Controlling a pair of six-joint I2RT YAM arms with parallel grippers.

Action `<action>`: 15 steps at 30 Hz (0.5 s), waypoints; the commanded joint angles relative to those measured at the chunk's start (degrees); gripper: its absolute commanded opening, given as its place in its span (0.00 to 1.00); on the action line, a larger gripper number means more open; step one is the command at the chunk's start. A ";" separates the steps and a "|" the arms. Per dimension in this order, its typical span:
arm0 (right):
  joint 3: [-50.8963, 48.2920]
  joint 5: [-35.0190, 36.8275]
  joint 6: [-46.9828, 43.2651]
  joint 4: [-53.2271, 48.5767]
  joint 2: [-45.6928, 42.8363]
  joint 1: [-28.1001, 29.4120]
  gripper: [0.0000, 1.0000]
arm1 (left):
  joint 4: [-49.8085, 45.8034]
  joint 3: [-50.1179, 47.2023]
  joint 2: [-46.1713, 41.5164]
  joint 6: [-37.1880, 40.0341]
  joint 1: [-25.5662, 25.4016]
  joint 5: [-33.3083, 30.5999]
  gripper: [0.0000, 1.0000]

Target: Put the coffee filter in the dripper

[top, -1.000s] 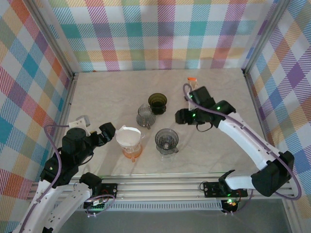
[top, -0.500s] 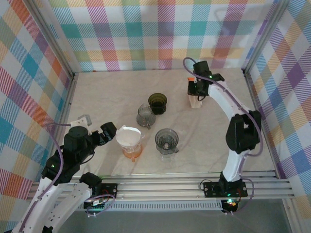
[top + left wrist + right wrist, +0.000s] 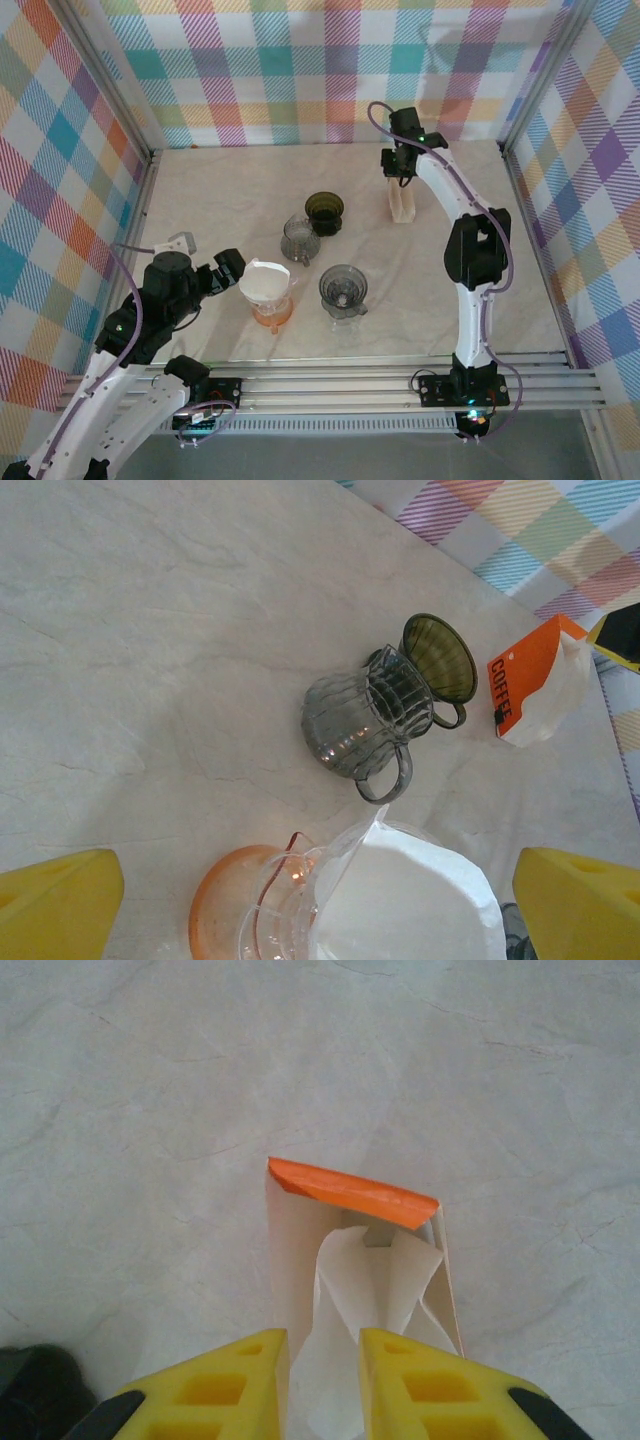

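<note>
**Pickup step.** The right gripper [image 3: 324, 1352], at mid-frame a second ago, now stands over the filter box [image 3: 402, 200] at upper right of the top view. Its narrowed fingers hover above a white coffee filter [image 3: 365, 1270], not yet pinching it. The next move calls for pinching, lifting clear, and carrying to a dripper [image 3: 343, 290] at centre; the left gripper [image 3: 320, 905] hangs spread wide at lower left.

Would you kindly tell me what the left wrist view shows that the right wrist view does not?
Left wrist, not right wrist: the grey dripper, the orange dripper holding a white filter, and the wide-open left pincer. The olive dripper too, unless it is the dark cropped shape in the right wrist view's corner. Right wrist, not left wrist: the inside of the filter box, with the right pincer above the paper standing in it. Both: that orange-topped box and the marble table.
</note>
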 commanded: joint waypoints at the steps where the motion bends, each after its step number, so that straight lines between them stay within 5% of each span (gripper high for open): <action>1: 4.31 0.75 -1.86 -2.99 3.00 -0.28 0.25 | 1.03 0.54 0.41 1.24 0.22 -0.03 1.00; 15: 8.84 0.43 -1.44 -4.27 6.80 -0.73 0.26 | 1.94 0.21 1.37 0.99 0.17 0.56 1.00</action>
